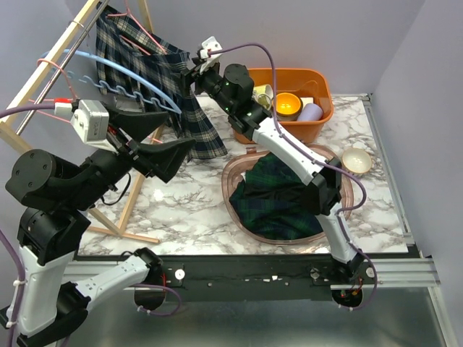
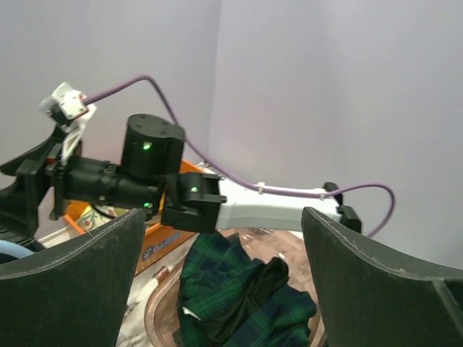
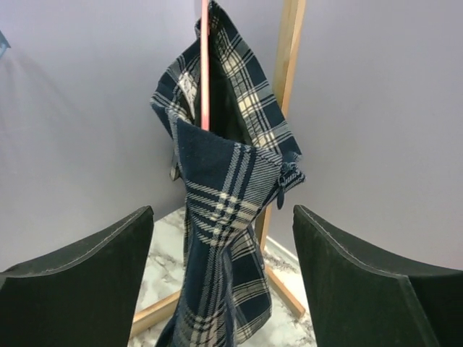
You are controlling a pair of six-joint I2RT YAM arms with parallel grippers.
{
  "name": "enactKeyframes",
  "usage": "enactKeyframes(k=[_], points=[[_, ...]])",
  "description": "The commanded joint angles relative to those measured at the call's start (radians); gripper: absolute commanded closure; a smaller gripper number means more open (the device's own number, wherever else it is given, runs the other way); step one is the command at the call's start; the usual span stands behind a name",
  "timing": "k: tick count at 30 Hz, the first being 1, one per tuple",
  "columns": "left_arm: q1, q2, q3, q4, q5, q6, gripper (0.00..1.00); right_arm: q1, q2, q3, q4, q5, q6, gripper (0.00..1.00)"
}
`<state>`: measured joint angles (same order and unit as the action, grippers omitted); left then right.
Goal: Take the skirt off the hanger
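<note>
Holding its jaws spread and empty, the right gripper (image 3: pixel 222 211) faces the plaid skirt (image 3: pixel 226 181), which hangs draped over the pink hanger (image 3: pixel 205 72) at twelve o'clock in the wrist view. Close on the doubled cloth below the hanger, then draw steadily toward six o'clock so the fabric slides off rather than tipping the wooden rack (image 3: pixel 289 87).

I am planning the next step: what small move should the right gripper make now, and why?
Probably ease the right gripper forward and close it on the plaid skirt: its jaws stand open, and the skirt hangs ahead of them on the pink hanger, not yet gripped.
</note>
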<state>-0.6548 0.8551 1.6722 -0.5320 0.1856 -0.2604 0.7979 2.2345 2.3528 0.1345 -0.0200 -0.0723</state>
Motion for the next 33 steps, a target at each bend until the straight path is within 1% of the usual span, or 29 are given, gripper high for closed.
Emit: enactKeyframes(k=[1, 5, 8, 9, 10, 16, 23, 26, 29, 30, 33], points=[[0.000, -0.024, 0.003, 0.053, 0.124, -0.023, 0.01, -0.009, 0.068, 0.062, 0.094, -0.034, -0.004, 0.17], [0.000, -0.050, -0.025, 0.105, 0.170, -0.057, 0.01, -0.012, 0.102, 0.079, 0.117, -0.049, 0.002, 0.20], [0.001, -0.070, -0.051, 0.142, 0.186, -0.072, 0.01, -0.014, 0.116, 0.091, 0.134, -0.070, 0.011, 0.25], [0.000, -0.079, -0.058, 0.151, 0.190, -0.077, 0.01, -0.014, 0.122, 0.103, 0.145, -0.089, 0.017, 0.30], [0.000, -0.082, -0.057, 0.152, 0.187, -0.080, 0.01, -0.016, 0.122, 0.103, 0.152, -0.093, 0.020, 0.32], [0.000, -0.108, -0.072, 0.161, 0.183, -0.109, 0.01, -0.017, 0.142, 0.131, 0.178, -0.106, 0.043, 0.39], [0.001, -0.154, -0.089, 0.185, 0.183, -0.128, 0.01, -0.017, 0.171, 0.146, 0.186, -0.100, 0.071, 0.40], [0.000, -0.174, -0.089, 0.182, 0.181, -0.131, 0.01, -0.017, 0.186, 0.151, 0.188, -0.094, 0.069, 0.37], [0.000, -0.197, -0.094, 0.179, 0.183, -0.131, 0.01, -0.017, 0.192, 0.152, 0.189, -0.090, 0.069, 0.37], [0.000, -0.203, -0.100, 0.181, 0.184, -0.131, 0.01, -0.017, 0.192, 0.152, 0.194, -0.092, 0.095, 0.38], [0.001, -0.226, -0.112, 0.179, 0.183, -0.123, 0.01, -0.017, 0.194, 0.155, 0.198, -0.092, 0.095, 0.47]])
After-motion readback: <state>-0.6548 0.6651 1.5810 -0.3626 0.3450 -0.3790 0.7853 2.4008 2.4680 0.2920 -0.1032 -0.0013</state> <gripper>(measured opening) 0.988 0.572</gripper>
